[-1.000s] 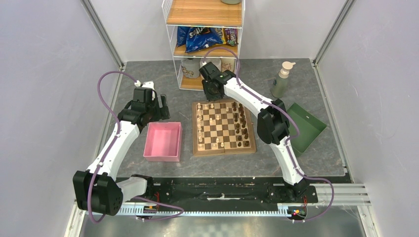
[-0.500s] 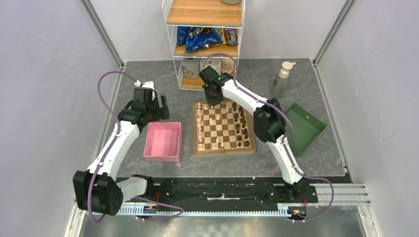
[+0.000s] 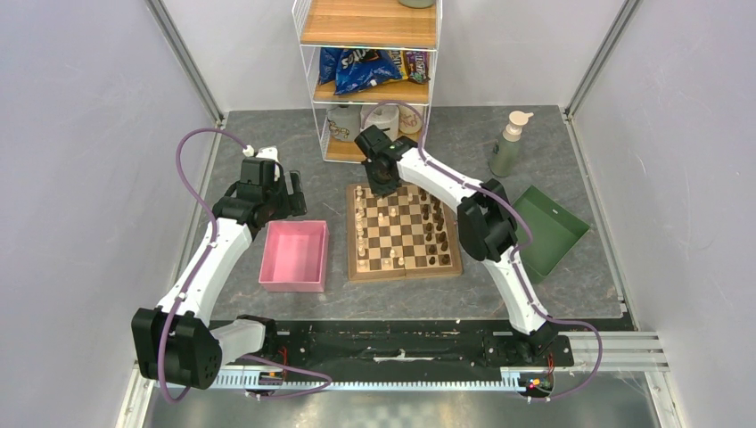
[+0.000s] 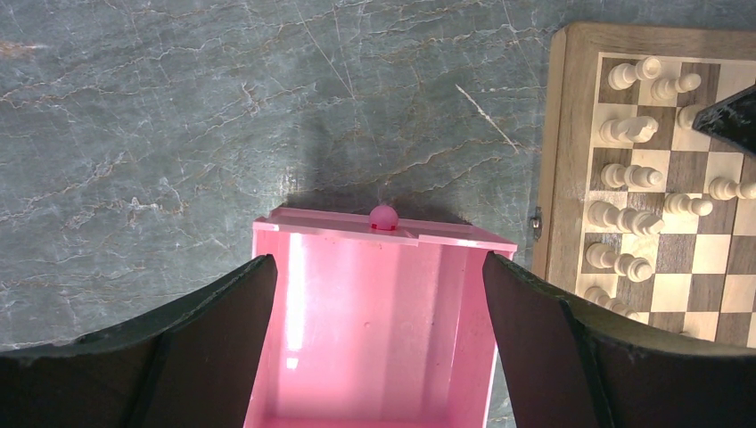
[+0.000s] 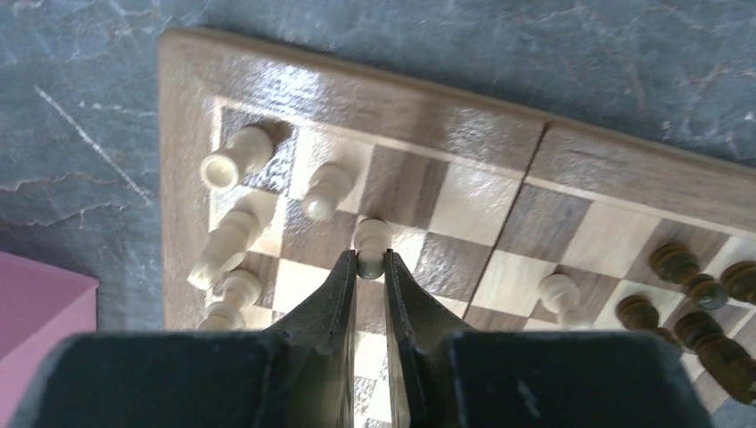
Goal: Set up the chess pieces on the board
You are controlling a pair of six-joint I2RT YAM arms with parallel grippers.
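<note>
The board [image 3: 404, 271] lies mid-table, cream-white chess pieces [image 3: 364, 234] along its left side and dark ones [image 3: 440, 236] along its right. My right gripper [image 3: 383, 185] hangs over the board's far left corner. In the right wrist view this gripper [image 5: 370, 259] is shut on a small cream-white piece [image 5: 372, 237], beside other white pieces [image 5: 325, 193] on the board [image 5: 357, 100]. My left gripper [image 4: 379, 264] is open with nothing between its fingers, above the pink tray [image 4: 374, 330]; the board's left edge [image 4: 562, 134] shows at the right.
A pink tray [image 3: 294, 257] sits left of the board and a green tray [image 3: 548, 228] to its right. A wire shelf rack [image 3: 370, 76] with snack bags stands just behind the board. A soap bottle [image 3: 508, 144] stands at the back right.
My right gripper has come down slightly over the board's far left corner and its jaws have closed on a white piece. The left arm has not moved.
</note>
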